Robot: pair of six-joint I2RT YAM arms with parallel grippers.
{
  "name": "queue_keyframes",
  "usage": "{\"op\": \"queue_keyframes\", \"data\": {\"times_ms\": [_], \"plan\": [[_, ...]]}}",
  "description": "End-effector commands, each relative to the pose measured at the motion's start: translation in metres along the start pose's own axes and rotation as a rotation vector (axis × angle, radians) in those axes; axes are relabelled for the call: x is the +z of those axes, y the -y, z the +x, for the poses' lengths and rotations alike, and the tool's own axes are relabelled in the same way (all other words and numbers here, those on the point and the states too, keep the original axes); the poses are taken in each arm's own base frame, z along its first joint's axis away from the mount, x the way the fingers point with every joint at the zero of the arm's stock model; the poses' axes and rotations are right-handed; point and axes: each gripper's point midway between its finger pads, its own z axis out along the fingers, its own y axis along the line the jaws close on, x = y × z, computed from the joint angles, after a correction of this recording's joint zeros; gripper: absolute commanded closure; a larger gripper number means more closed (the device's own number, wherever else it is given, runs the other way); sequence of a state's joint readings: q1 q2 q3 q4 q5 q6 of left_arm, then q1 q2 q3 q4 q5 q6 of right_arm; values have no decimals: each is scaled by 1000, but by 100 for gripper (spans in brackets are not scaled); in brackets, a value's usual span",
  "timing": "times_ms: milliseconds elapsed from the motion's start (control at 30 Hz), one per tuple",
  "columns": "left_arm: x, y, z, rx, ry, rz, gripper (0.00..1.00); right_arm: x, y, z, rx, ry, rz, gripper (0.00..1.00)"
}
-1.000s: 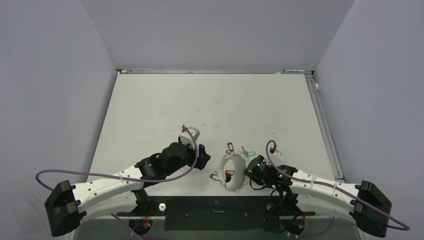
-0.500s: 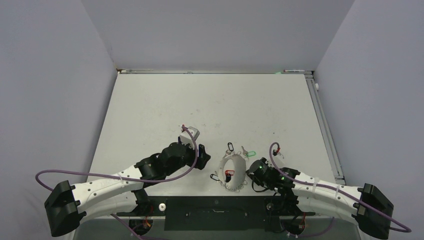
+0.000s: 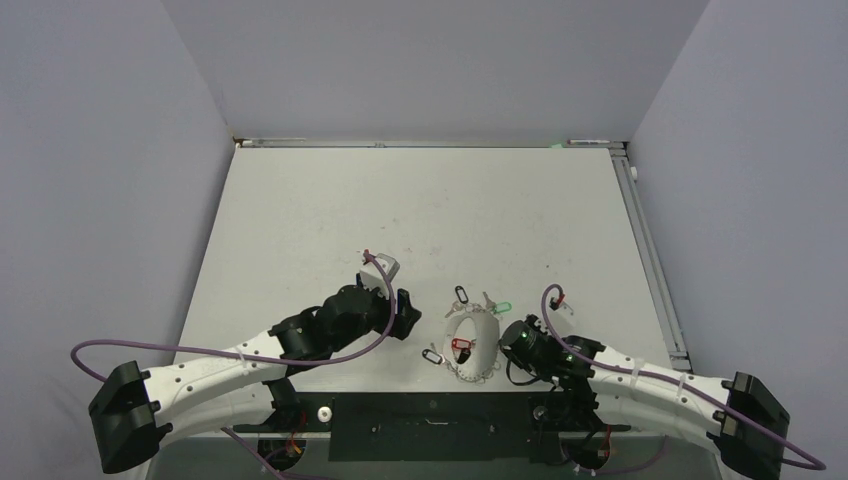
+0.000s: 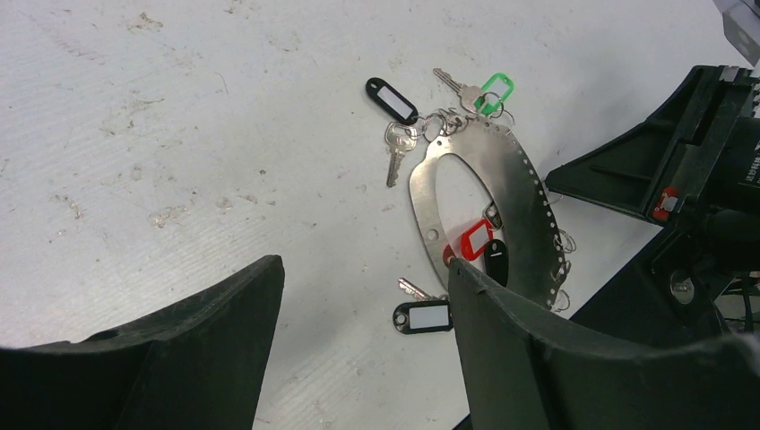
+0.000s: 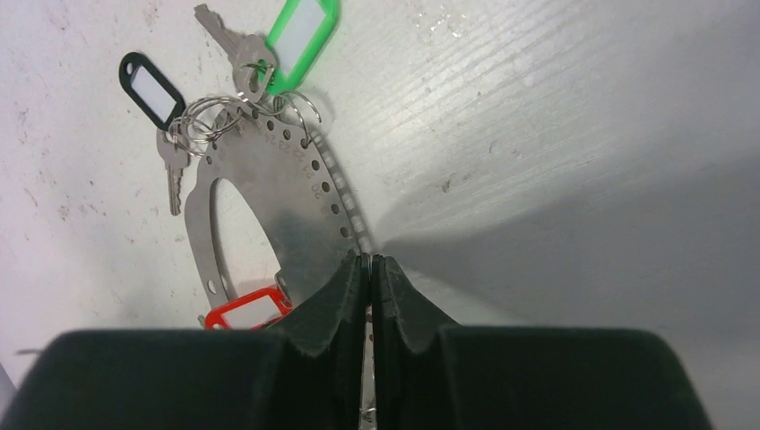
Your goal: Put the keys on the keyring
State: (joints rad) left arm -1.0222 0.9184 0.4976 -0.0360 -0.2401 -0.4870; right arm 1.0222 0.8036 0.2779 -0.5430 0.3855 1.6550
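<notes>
The keyring (image 3: 470,345) is a flat silvery oval plate with holes along its rim, lying between the arms. My right gripper (image 5: 368,260) is shut on its right rim (image 5: 287,193), which casts a shadow on the table. A green-tagged key (image 5: 300,31) and a black-tagged key (image 5: 150,88) lie at its far end among small wire rings. A red tag (image 4: 475,240) and a black tag sit inside the oval. Another black-tagged key (image 4: 423,316) lies at its near end. My left gripper (image 4: 363,269) is open just left of the keyring (image 4: 515,193), holding nothing.
The white table (image 3: 420,220) stretches away behind the keyring, bounded by grey walls. A black base bar (image 3: 430,412) runs along the near edge. Purple cables (image 3: 545,300) loop off both arms.
My right gripper's jaws have closed on the keyring's rim, and that arm has moved slightly to the right. The left arm has not moved.
</notes>
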Motion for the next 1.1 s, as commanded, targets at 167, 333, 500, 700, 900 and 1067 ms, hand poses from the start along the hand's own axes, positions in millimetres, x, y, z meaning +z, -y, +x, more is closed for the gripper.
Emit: {"op": "queue_keyframes", "data": {"times_ms": [167,333,500,700,900,1067], "plan": [[-10,9,-27,12,67,21,36,-30,-66,-35,-242,137,-194,95],[-20,13,-45,29,116,34,36,-41,-96,-42,-397,173,-266,95],[-35,25,-66,14,170,86,36,-51,-128,-48,-557,225,-327,95],[-65,41,-88,-33,218,176,36,-77,-174,-54,-722,292,-487,95],[-97,48,-107,-7,248,225,34,-106,-205,-56,-825,342,-646,95],[-123,58,-118,139,260,297,22,-125,-222,-49,-890,349,-773,95]]}}
